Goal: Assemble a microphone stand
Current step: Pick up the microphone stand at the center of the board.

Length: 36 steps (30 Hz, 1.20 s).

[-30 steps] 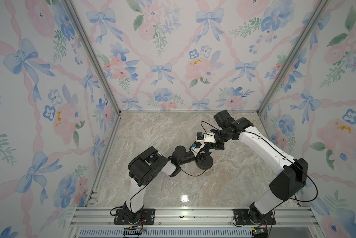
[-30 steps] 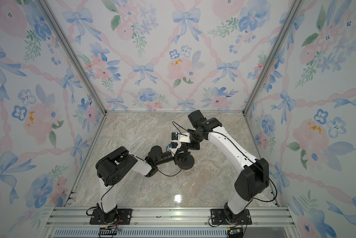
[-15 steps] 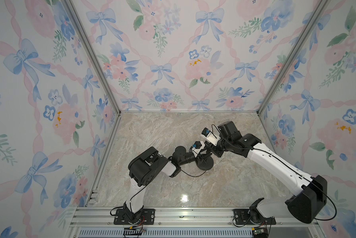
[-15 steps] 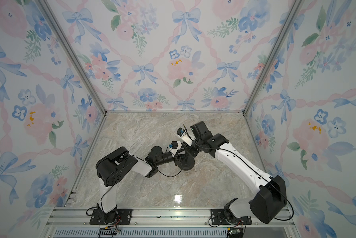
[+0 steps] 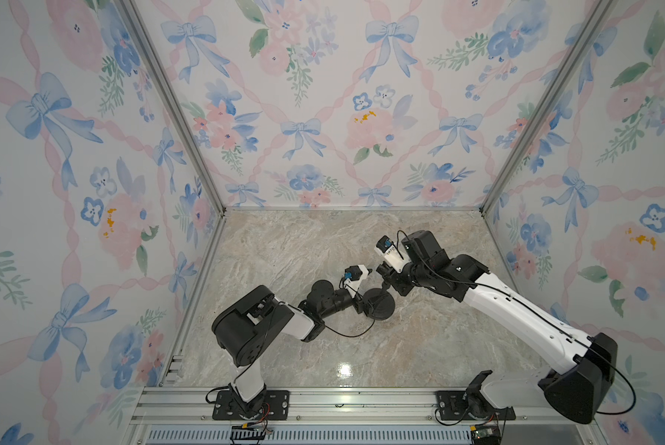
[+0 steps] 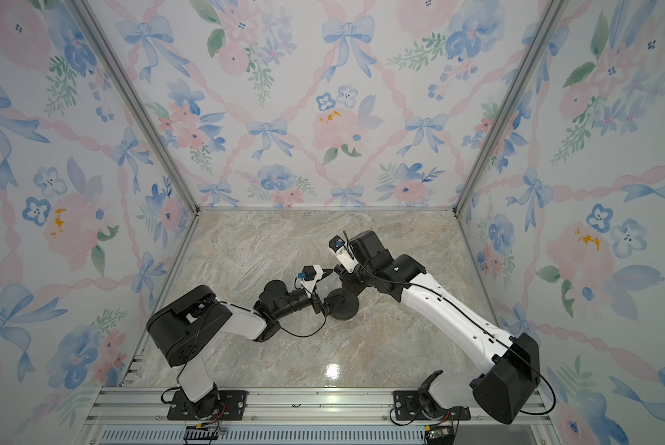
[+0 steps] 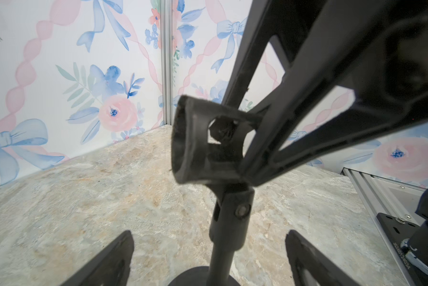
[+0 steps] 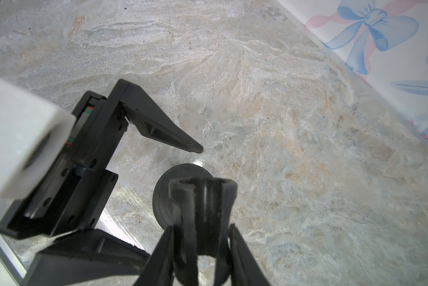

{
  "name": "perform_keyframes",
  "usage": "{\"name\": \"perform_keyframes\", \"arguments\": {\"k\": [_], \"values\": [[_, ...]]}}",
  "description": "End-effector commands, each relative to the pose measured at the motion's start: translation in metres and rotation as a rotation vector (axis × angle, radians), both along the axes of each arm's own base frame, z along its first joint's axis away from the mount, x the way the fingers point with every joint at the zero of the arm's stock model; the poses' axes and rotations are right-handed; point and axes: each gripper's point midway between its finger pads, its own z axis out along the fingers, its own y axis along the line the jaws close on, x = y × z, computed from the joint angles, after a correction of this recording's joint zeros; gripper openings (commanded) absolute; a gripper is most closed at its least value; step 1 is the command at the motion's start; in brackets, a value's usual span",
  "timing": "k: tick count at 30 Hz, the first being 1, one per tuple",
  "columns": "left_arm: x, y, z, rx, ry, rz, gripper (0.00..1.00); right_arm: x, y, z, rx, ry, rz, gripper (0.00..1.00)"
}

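Floral wallpaper with blue bows covers the walls [image 5: 323,96] around a marble-patterned tabletop [image 5: 284,246]. The microphone stand [image 7: 229,222] stands near the middle of the table, its disc base [image 5: 380,306] flat on the surface in both top views. The rod [image 7: 223,250] rises upright from it. The joint sits at the edge of the left wrist view, so it only seems seated in the base. The right gripper [image 8: 201,227] reaches in from the right and clamps the clip head [image 8: 203,210] at the rod's top, one finger on each side. The left gripper [image 7: 208,235] comes from the left with its jaws spread wide. Its fingers [image 7: 109,257] flank the rod without touching it.
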Motion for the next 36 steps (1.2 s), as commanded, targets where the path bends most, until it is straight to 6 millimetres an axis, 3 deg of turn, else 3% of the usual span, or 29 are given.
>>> {"name": "perform_keyframes", "arguments": {"k": [1, 4, 6, 9, 12, 15, 19, 22, 26, 31, 36], "values": [[0.010, 0.032, 0.007, -0.094, 0.123, 0.132, 0.98, 0.003, -0.001, 0.057, 0.057, -0.150, 0.004, 0.30], [0.018, 0.065, 0.002, -0.234, 0.345, 0.231, 0.98, 0.002, -0.005, 0.068, 0.058, -0.183, 0.007, 0.30], [0.020, 0.075, -0.010, -0.300, 0.509, 0.228, 0.98, 0.000, -0.004, 0.074, 0.069, -0.200, 0.022, 0.31], [0.021, 0.065, -0.050, -0.288, 0.853, 0.197, 0.98, -0.005, 0.000, 0.079, 0.066, -0.220, 0.064, 0.31], [0.001, 0.036, -0.064, -0.255, 1.045, 0.018, 0.98, -0.008, 0.004, 0.081, 0.060, -0.238, 0.096, 0.31], [-0.007, 0.030, -0.066, -0.242, 1.067, -0.006, 0.98, -0.009, 0.006, 0.084, 0.063, -0.244, 0.104, 0.31], [-0.005, 0.031, -0.067, -0.270, 1.124, 0.004, 0.97, -0.010, 0.008, 0.087, 0.068, -0.251, 0.109, 0.31], [-0.004, 0.029, -0.075, -0.283, 1.187, 0.007, 0.84, -0.011, 0.010, 0.090, 0.079, -0.264, 0.113, 0.31], [-0.004, 0.025, -0.078, -0.307, 1.269, -0.005, 0.77, -0.013, 0.015, 0.092, 0.100, -0.281, 0.124, 0.31], [-0.002, 0.021, -0.061, -0.374, 1.284, -0.047, 0.66, -0.014, 0.025, 0.092, 0.116, -0.294, 0.144, 0.30], [0.000, 0.020, -0.052, -0.407, 1.276, -0.069, 0.46, -0.014, 0.031, 0.090, 0.124, -0.288, 0.153, 0.30]]}}
